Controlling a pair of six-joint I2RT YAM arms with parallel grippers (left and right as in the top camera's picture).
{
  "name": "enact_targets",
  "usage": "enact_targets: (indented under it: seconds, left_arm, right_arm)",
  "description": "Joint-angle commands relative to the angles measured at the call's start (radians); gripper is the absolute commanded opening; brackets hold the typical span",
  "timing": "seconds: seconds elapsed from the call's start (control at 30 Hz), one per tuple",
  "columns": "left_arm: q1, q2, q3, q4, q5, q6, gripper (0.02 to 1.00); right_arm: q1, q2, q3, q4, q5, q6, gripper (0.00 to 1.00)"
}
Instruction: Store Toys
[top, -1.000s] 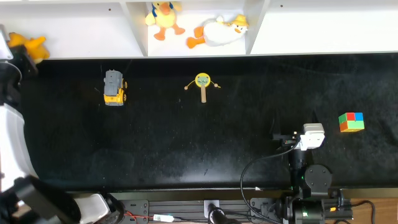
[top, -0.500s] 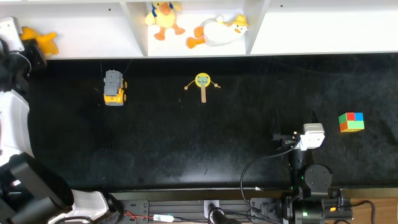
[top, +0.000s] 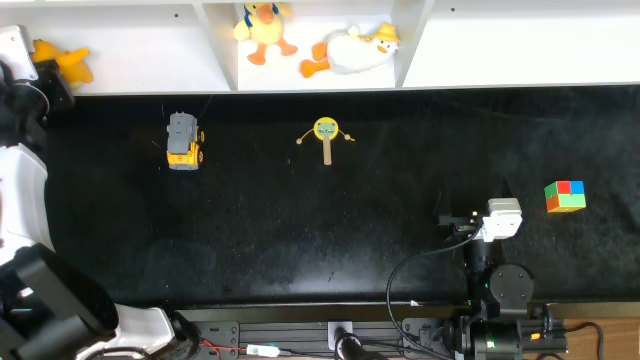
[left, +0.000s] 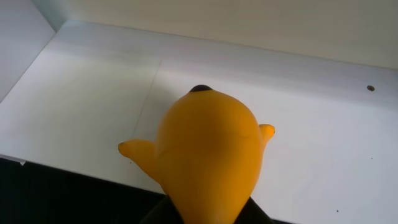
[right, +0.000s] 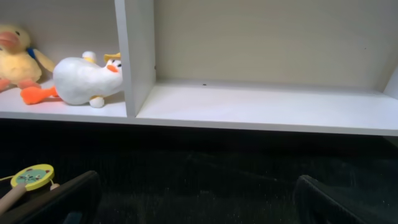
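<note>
An orange plush toy (left: 208, 149) sits over the floor of the white shelf's left compartment (left: 81, 106), and my left gripper (top: 42, 80) is shut on it at the top view's far left. On the black table lie a yellow and grey toy truck (top: 183, 140), a small rattle drum (top: 326, 132) and a coloured cube (top: 565, 196). My right gripper (right: 199, 205) stands open and raised over the table at the front right, nothing between its fingers, with the rattle drum (right: 31, 177) off to one side.
A yellow duck plush (top: 265, 28) and a white duck plush (top: 350, 50) lie in the shelf's middle compartment. The right compartment (right: 267, 102) holds nothing. The shelf runs along the table's far edge, with upright dividers (right: 134, 56) between compartments.
My left gripper has carried the orange plush a little farther into the left compartment. In the last half second it has hardly shifted. The right arm has kept still.
</note>
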Motion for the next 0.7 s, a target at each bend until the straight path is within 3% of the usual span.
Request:
enact_targets:
  seconds: [0.03,0.53,0.7]
  left_arm:
    - [-0.005,0.033,0.029,0.018,0.029,-0.011,0.069]
    - [-0.031,0.068,0.029,0.072,0.029,-0.011,0.123]
    - [-0.031,0.068,0.029,0.070,0.029,-0.011,0.185]
  right_arm:
    - [0.006,-0.007,-0.014,0.005,0.004,0.008,0.996]
    - [0.006,-0.007,-0.014,0.005,0.004,0.008,0.996]
    - [0.006,-0.007,-0.014,0.005,0.004,0.008,0.996]
